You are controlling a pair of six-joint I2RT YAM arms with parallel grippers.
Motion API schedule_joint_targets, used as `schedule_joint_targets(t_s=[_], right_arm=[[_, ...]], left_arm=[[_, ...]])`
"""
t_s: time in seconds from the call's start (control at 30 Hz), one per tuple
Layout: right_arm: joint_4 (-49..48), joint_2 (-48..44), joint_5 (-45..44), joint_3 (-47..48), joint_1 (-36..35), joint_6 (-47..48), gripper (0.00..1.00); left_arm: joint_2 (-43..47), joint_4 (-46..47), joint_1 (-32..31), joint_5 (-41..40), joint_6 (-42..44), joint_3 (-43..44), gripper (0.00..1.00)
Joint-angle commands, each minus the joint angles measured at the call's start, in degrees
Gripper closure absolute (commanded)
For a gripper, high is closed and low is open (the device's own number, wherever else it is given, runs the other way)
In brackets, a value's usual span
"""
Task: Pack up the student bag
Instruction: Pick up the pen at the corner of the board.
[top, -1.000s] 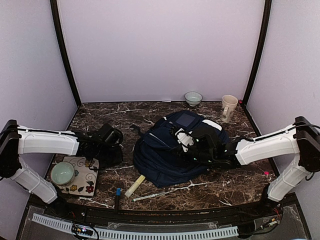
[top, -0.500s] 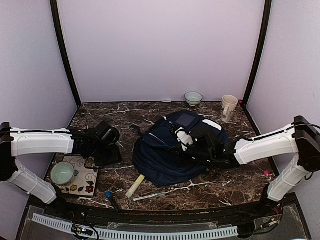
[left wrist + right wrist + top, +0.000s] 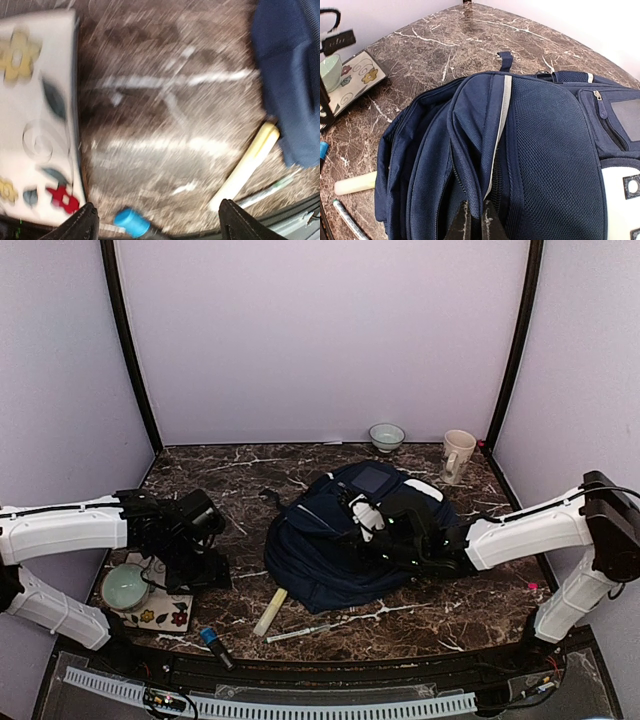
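Right gripper [image 3: 475, 221] is pinched tight on a fabric fold of the student bag [image 3: 545, 150], probably to hold the compartment mouth up for loading. The bag lies mid-table [image 3: 300, 465]. Left gripper [image 3: 160, 216] is spread wide and empty above the blue-capped marker [image 3: 131, 222], beside the floral mat [image 3: 35, 115]; likely the next pick.

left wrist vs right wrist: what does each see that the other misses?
Left wrist only: the left gripper up close, fingers wide apart. Right wrist only: the right gripper shut on a fold of the navy blue fabric backpack, its white patch, the pale green bowl. Both: that backpack, the yellow highlighter, the white floral mat, the blue-capped marker.
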State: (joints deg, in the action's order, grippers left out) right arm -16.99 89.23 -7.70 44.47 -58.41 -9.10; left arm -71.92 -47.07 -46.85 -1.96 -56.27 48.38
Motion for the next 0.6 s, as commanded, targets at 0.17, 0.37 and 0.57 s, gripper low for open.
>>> schedule_joint_targets(t_s=[0.17, 0.37, 0.57], right_arm=[[-13.58, 1.64, -0.38, -0.75, -0.17, -0.95, 1.00], [-13.46, 1.25, -0.67, -1.93, -0.20, -1.81, 1.00], [-14.68, -1.05, -0.76, -4.37, -0.20, -3.28, 1.00]], left_arm=[[10.27, -13.46, -3.77, 11.79, -13.58, -1.08, 0.04], [12.78, -9.99, -7.26, 15.11, -18.31, -5.40, 0.02], [7.33, -7.20, -13.26, 14.93, -20.20, -6.03, 0.02]])
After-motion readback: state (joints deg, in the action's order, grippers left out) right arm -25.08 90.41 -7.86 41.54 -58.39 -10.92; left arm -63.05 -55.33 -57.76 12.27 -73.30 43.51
